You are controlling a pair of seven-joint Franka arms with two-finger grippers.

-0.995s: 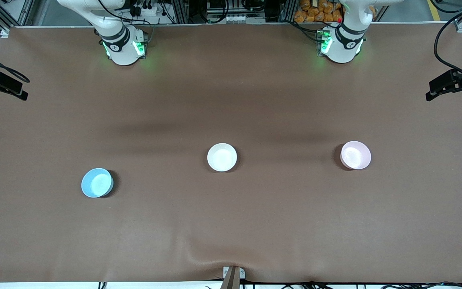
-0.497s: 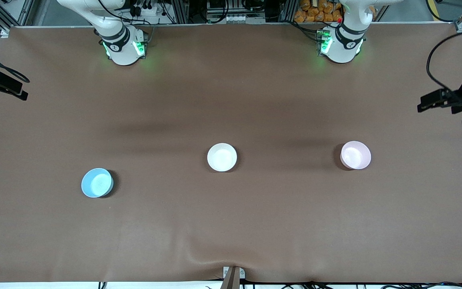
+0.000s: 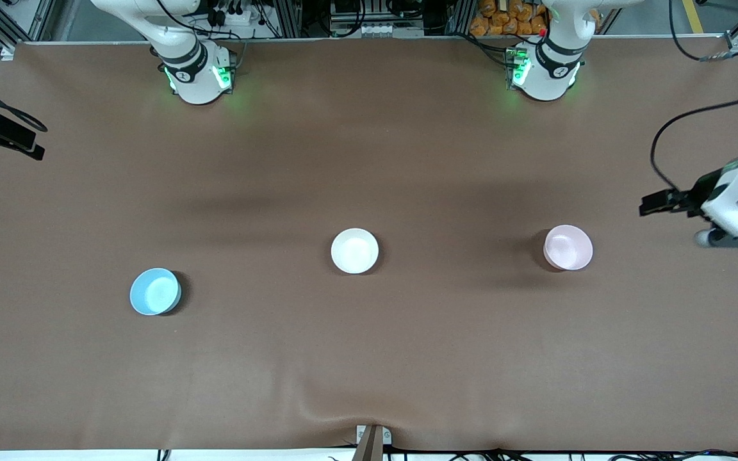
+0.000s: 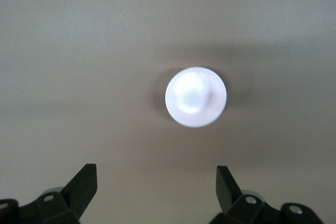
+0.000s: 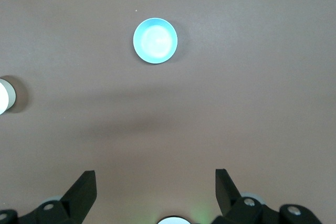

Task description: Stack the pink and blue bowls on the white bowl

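**Left arm swings in toward the pink bowl; nothing stacked yet**

The white bowl (image 3: 355, 250) sits alone mid-table, with nothing on it. The pink bowl (image 3: 568, 247) stands well apart from it toward the left arm's end of the table; the blue bowl (image 3: 155, 291) stands well apart toward the right arm's end, slightly nearer the front camera than the other two. All three are upright on the brown table (image 3: 369, 358).

Over the last second the left gripper (image 4: 157, 187) has come in from the table's edge and now hangs over bare cloth near the pink bowl, its jaws spread wide and empty, the bowl centred ahead in its wrist view. That suggests pink goes first.

The right gripper (image 5: 156, 187) waits high at its own end, jaws wide, looking down on the blue bowl; it has not moved.
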